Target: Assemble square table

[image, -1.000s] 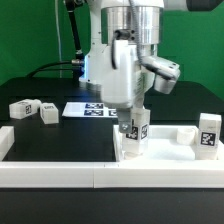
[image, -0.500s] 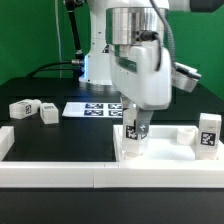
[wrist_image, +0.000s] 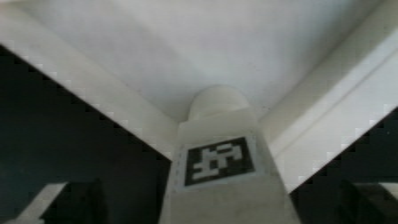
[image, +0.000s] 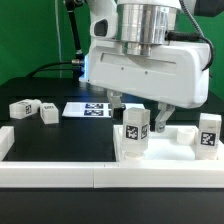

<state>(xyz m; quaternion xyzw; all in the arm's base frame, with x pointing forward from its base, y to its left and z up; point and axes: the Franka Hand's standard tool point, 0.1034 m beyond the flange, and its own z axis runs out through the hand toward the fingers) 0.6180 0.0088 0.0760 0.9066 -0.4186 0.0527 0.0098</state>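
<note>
The white square table top (image: 172, 148) lies at the front, towards the exterior view's right, with its raised rim up. A white tagged leg (image: 135, 131) stands upright on it. My gripper (image: 140, 108) hangs right over this leg, broad side to the camera, with one finger on each side of the leg's top. In the wrist view the leg (wrist_image: 221, 165) fills the middle, dark gaps separate it from the fingers (wrist_image: 43, 204), and the table top (wrist_image: 196, 50) lies behind. The gripper looks open. Another leg (image: 208, 133) stands at the right edge.
Two more loose legs (image: 22, 107) (image: 49, 114) lie on the black table at the exterior view's left. The marker board (image: 92, 108) lies behind the arm. Long white border rails (image: 60, 172) run along the front and left.
The hand has turned about its vertical axis, from narrow side to broad side facing the camera. The fingers now stand apart from the leg. The leg stays upright in the same spot.
</note>
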